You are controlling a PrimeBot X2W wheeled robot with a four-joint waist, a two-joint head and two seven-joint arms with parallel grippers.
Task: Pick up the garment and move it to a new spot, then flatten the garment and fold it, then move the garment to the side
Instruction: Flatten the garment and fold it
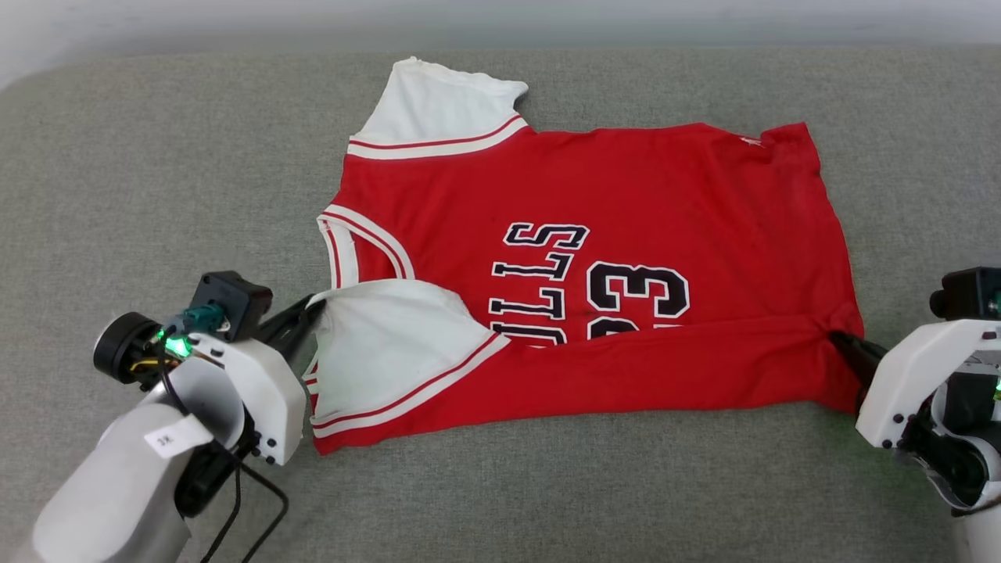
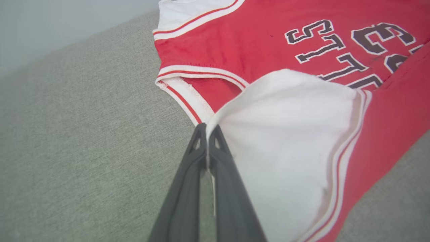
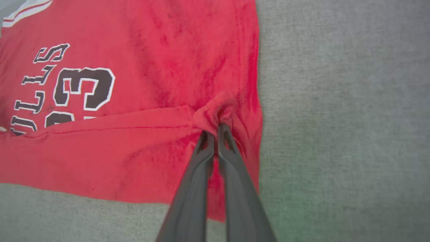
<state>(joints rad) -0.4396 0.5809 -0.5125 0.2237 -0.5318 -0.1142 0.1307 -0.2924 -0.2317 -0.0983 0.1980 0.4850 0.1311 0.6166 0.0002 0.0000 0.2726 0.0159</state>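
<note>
Garment point(image 1: 626, 188) lay half-folded; left end effector point(image 2: 207, 131) pinched white sleeve point(image 2: 295, 134), right end effector point(image 3: 216, 129) pinched bunched red hem corner point(image 3: 215, 114).

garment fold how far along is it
Done: the garment lies spread flat on the grey fabric surface. In hand: its near edge is folded up over the lettering, with the left gripper shut on the white sleeve and the right gripper shut on the hem corner. Left: release, finish folding, and move it to the side.
</note>
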